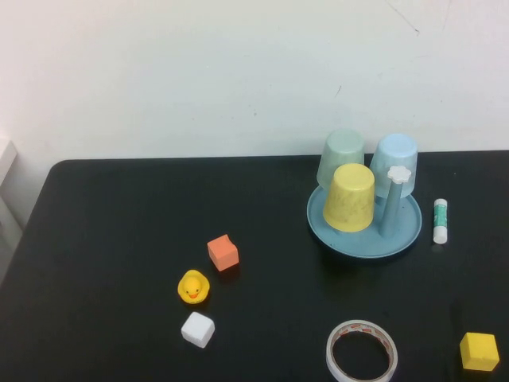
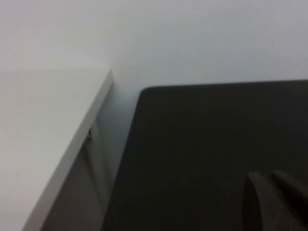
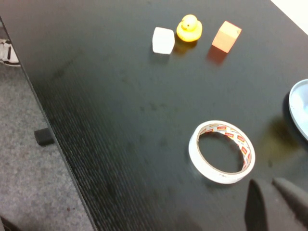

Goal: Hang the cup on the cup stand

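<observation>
The light blue cup [image 1: 395, 161] sits upside down on a peg at the back right of the cup stand [image 1: 362, 239], a round blue tray. One peg [image 1: 392, 208] with a white flower cap stands bare at the front right. Neither arm shows in the high view. My left gripper [image 2: 269, 190] is shut and empty facing the table's far left corner. My right gripper [image 3: 270, 192] is shut and empty over the near right part of the table, beside the tape roll [image 3: 222, 152]. The stand's rim [image 3: 299, 111] shows at the edge of the right wrist view.
A yellow cup [image 1: 350, 197] and a pale green cup [image 1: 341, 157] also sit upside down on the stand. On the table lie an orange cube [image 1: 223, 252], a rubber duck [image 1: 193, 287], a white cube [image 1: 198, 329], a tape roll [image 1: 362, 351], a yellow cube [image 1: 479, 351] and a glue stick [image 1: 440, 220]. A white shelf [image 2: 43, 134] stands left of the table.
</observation>
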Motion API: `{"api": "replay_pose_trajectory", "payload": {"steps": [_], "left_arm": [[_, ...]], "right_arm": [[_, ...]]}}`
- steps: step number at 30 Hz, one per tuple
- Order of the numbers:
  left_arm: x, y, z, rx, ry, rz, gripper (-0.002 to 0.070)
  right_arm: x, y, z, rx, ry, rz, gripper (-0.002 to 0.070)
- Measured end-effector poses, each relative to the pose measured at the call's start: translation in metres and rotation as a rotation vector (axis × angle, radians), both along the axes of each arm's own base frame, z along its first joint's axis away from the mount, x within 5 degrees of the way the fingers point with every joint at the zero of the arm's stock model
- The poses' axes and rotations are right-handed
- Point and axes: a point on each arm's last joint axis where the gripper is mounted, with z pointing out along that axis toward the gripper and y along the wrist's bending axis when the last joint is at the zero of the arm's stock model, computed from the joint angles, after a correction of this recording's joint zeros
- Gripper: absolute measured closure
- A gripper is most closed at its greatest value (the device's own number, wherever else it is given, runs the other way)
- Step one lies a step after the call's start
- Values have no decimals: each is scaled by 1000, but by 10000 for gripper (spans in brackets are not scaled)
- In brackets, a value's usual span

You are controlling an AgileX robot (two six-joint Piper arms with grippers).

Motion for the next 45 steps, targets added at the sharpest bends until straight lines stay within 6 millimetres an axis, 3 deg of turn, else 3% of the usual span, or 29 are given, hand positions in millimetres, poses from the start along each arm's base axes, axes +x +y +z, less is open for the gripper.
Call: {"api": "replay_pose_trajectory", "payload": {"steps": [5, 13, 45], "left_arm": [[1, -1, -9, -51, 14, -4, 676], [-1, -5, -18, 42, 122, -94, 676], [-1, -7, -18, -64, 129, -92, 676]], "right_arm": [[0, 0, 0, 0, 0, 0, 678], [0, 0, 0, 0, 0, 0, 678], [0, 0, 0, 0, 0, 0, 678]]}}
